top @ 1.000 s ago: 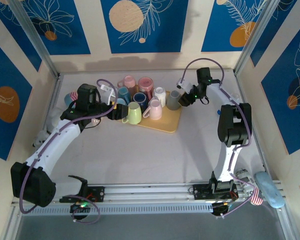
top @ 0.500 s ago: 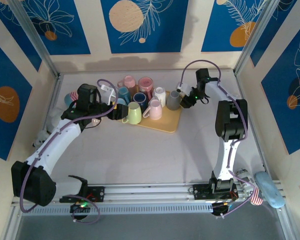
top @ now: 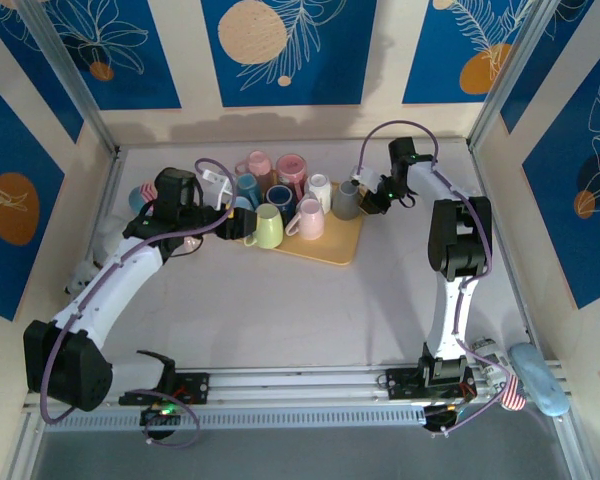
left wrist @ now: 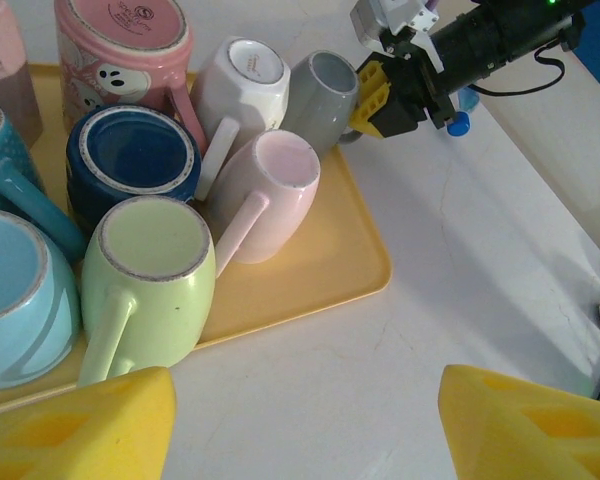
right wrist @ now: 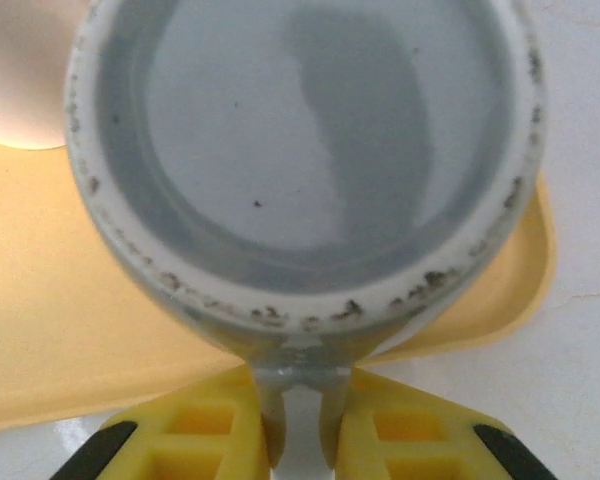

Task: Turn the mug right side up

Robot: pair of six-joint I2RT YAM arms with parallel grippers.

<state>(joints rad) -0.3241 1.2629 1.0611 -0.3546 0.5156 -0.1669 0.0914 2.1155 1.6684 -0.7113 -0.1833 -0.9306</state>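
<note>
The grey mug (right wrist: 310, 150) is being held base-up at the far right corner of the yellow tray (left wrist: 350, 270), its handle being pinched by the closed right gripper (right wrist: 302, 440). The left gripper (left wrist: 305, 400) is being held wide open beside the light green mug (left wrist: 145, 290). A cartoon face is being shown on the pink mug (left wrist: 120, 50); its base mark is too small to read.

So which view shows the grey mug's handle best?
Right wrist: the grey mug is close up, its handle pinched by the right pincer. Left wrist shows the mug small at the tray's corner, handle behind the pincer; top external shows it tiny.
</note>
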